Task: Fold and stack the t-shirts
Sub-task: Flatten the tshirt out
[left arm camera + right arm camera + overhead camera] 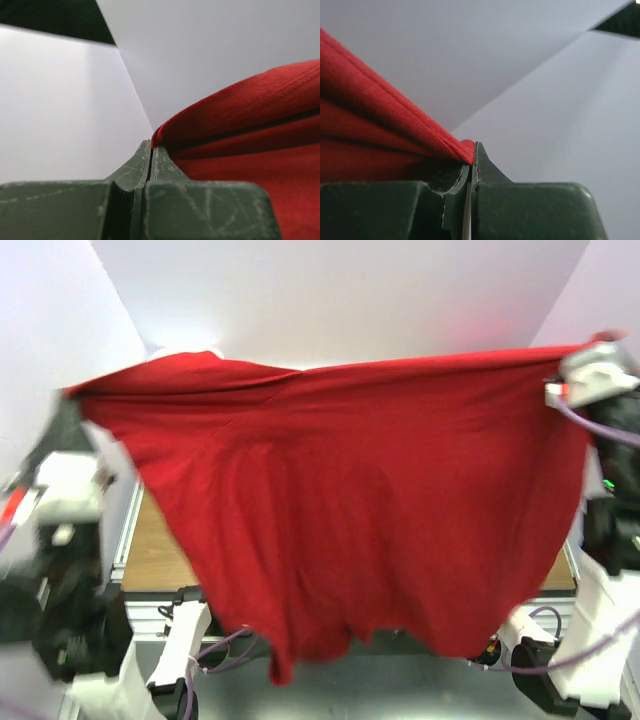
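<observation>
Between white walls (350, 290), left hand (151, 150) and right hand (472, 155) pinch the crimson t-shirt (350, 500), curtaining the table (160, 540).

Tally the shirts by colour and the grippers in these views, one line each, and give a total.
dark red t-shirt: 1, held up and spread between the two arms
grippers: 2, the left gripper and the right gripper, each shut on an edge of the shirt
Total: 3
</observation>
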You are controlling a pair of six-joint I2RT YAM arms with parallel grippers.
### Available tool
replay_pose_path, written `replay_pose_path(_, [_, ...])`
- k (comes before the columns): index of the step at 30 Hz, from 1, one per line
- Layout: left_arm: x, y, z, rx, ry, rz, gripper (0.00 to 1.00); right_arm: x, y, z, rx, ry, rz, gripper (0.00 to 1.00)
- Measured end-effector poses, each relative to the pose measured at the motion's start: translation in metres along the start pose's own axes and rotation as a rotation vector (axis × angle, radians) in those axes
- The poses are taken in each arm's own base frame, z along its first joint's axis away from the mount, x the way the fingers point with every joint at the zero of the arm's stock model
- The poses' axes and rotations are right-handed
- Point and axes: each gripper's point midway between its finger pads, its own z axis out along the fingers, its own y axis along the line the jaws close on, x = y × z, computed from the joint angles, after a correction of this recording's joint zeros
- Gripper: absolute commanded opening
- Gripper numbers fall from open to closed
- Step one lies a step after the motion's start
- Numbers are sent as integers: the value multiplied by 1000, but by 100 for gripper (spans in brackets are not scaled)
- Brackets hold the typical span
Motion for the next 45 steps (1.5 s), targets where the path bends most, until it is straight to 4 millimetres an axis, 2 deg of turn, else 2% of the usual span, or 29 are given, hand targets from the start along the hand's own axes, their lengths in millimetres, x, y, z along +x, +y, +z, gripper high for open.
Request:
replay_pose_path(1, [26,-12,4,38,58,-8,0,13,20,6,-56,20,5,1])
replay_pose_path(2, [60,-30,7,91,133,-20,0,36,55,14,-147,52,18,1])
replay_pose_path(3, [84,-42,8,126,183,-29,0,52,80,17,-211,76,25,1])
replay_pose_path(4, [112,-56,7,171,245,-43,0,81,124,18,-325,123,44,1])
replay_pose_path(5, [150,-78,2,236,330,-65,0,100,153,16,-399,153,59,1])
replay_pose_path(6, [176,-91,-1,274,385,-81,0,117,181,13,-471,182,74,0])
replay_pose_path(7, [218,-116,-11,344,478,-112,0,141,218,7,-569,227,98,0])
replay_pose_path(10, [304,-164,-42,470,679,-188,0,182,287,-7,-748,303,155,1])
replay_pose_path(11, [333,-180,-56,504,756,-219,0,190,300,-10,-781,318,166,1])
replay_pose_path(12, [365,-196,-71,538,841,-251,0,203,327,-13,-846,339,183,1])
replay_pose_path(14, [420,-223,-92,593,992,-299,0,216,365,-16,-932,358,198,1])
replay_pose_path(15, [435,-230,-97,605,1035,-309,0,224,389,-17,-979,374,198,1])
replay_pose_path(16, [462,-244,-106,630,1110,-331,0,231,410,-17,-1016,380,199,1])
replay_pose_path(17, [480,-251,-110,638,1158,-340,0,235,430,-18,-1048,386,196,1])
replay_pose_path(18, [499,-260,-113,654,1216,-355,0,244,457,-22,-1100,410,190,1])
replay_pose_path(21, [545,-279,-92,660,1277,-369,0,271,513,-19,-1174,484,175,1])
replay_pose_path(23, [568,-286,-74,652,1281,-365,0,292,537,-12,-1180,546,162,1])
replay_pose_path(26, [585,-297,-49,655,1271,-352,0,321,558,3,-1145,618,142,1])
replay_pose_path(27, [591,-301,-35,656,1260,-345,0,325,560,6,-1133,631,141,1])
replay_pose_path(31, [609,-317,4,658,1222,-319,0,341,565,35,-1053,677,137,1])
replay_pose_path(33, [626,-329,28,652,1195,-305,15,350,568,62,-981,694,130,22])
replay_pose_path(34, [630,-332,34,648,1195,-303,24,354,567,70,-956,704,130,37])
replay_pose_path(35, [638,-337,39,646,1195,-302,31,359,567,78,-922,723,129,65])
replay_pose_path(36, [643,-339,46,640,1196,-304,46,362,565,84,-887,742,137,73])
replay_pose_path(38, [651,-344,52,631,1207,-313,51,366,562,85,-854,773,144,76])
replay_pose_path(41, [647,-341,49,640,1221,-322,51,357,549,78,-849,801,181,76])
replay_pose_path(42, [642,-339,47,642,1223,-324,51,354,546,75,-854,804,189,76])
replay_pose_path(44, [622,-329,38,654,1229,-321,51,331,521,69,-871,794,229,74])
replay_pose_path(45, [603,-321,31,674,1236,-318,50,318,508,66,-882,780,245,72])
